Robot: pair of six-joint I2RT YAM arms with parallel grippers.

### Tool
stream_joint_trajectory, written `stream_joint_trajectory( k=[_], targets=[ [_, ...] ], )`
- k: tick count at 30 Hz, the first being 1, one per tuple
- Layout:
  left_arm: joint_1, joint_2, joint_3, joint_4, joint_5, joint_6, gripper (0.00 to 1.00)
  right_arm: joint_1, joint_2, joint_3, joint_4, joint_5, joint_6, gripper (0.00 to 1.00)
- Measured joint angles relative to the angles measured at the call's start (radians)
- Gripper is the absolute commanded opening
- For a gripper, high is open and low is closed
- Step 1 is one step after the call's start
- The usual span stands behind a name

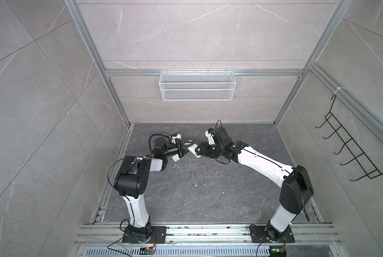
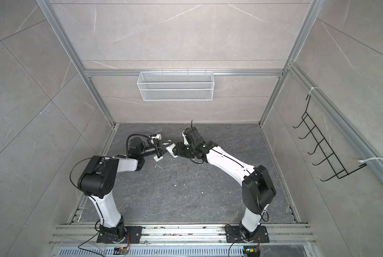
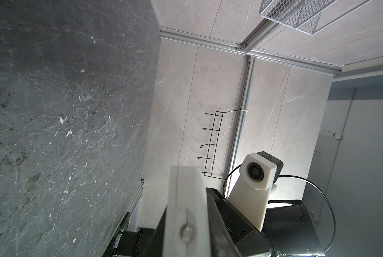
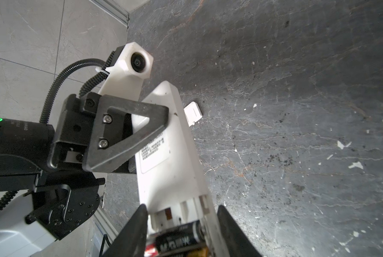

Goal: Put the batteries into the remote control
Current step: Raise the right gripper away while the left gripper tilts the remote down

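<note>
A dark, stone-patterned bench (image 1: 208,189) flecked with white specks is sitting inside pale marbled walls, with a white wire basket (image 1: 197,86) and a black hook rack (image 1: 353,151) hanging on them. The left gripper (image 4: 157,120) is pinching the remote control (image 4: 170,169) near its closed end, label side showing. The right gripper (image 4: 181,208) is holding its fingers spread, straddling the open compartment end where a battery (image 4: 177,237) is lying. A small white cover (image 4: 193,113) is resting on the bench beside the remote.
</note>
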Motion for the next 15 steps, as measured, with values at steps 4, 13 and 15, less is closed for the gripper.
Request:
stream_joint_trajectory(
  k=[4,13,15],
  targets=[
    [-0.006,0.0,0.0,0.037,-0.003,-0.021,0.0,0.001,0.0,0.0,0.004,-0.007,0.033,0.68],
    [-0.008,0.0,-0.011,0.106,-0.076,-0.048,0.0,-0.031,-0.027,-0.082,0.144,-0.068,0.206,0.79],
    [-0.008,0.0,-0.028,0.127,-0.119,-0.058,0.0,-0.042,-0.054,-0.138,0.197,-0.069,0.272,0.81]
  ],
)
